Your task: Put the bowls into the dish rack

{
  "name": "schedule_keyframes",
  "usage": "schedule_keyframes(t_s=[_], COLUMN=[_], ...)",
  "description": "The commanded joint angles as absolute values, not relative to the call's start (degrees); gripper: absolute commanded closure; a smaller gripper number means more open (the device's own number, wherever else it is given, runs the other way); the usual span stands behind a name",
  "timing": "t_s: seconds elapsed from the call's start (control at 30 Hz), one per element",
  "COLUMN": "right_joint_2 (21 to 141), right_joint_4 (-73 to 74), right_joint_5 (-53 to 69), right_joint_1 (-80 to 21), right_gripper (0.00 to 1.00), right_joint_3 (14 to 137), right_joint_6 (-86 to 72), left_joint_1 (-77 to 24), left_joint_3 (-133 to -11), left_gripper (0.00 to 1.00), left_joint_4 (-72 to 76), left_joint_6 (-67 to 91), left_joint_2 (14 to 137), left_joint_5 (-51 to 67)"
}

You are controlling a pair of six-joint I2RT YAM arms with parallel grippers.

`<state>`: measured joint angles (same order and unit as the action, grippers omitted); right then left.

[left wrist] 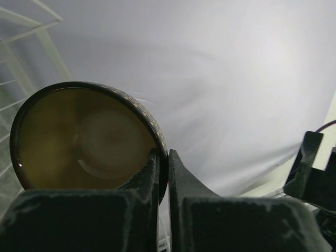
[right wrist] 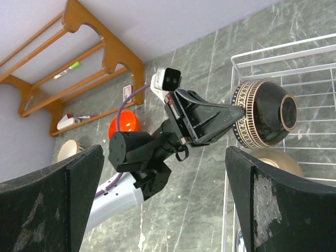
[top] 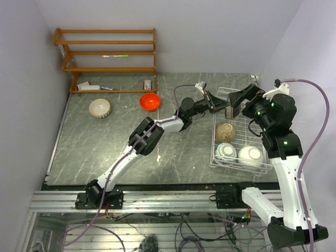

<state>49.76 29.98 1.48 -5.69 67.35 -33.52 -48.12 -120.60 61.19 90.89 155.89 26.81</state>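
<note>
left gripper point(right wrist: 239, 111): your jaws are pinched on the dark-rimmed bowl's edge
dark-rimmed bowl point(right wrist: 265, 113): tipped on its side, over the dish rack's point(top: 216, 153) far end
right gripper point(top: 239, 98): yours is spread wide, nothing in it

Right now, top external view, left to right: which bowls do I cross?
Cream bowl → orange-red bowl → dark-rimmed bowl pinched in the left gripper → white bowl in the dish rack. The tan bowl and patterned bowl line up with the held one, so omitted.

No legible text or labels anywhere.
</note>
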Motion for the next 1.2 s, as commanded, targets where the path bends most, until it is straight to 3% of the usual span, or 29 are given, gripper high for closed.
schedule_keyframes(t_s=[0.0, 0.87, 1.17], right_joint_2=[49.7, 52.3, 53.4], right_joint_4=[29.6, 27.1, 26.4], right_joint_5=[0.7, 0.0, 1.8], right_joint_1=[-5.4, -4.5, -3.5], right_gripper=[0.00, 0.00, 0.00], right_joint_3=[66.6, 58.4, 57.7], right_joint_6=[-32.3, -31.4, -31.4], left_joint_1=[-48.3, -45.2, -44.1], left_joint_3=[-124.9, -115.8, -110.7], left_gripper=[0.93, 0.93, 0.73], left_joint_4=[65.5, 68.1, 64.6], left_joint_6=[91.5, 91.2, 88.2], left_joint_2=[157.4, 159.8, 157.0], left_joint_5=[25.1, 25.8, 26.8])
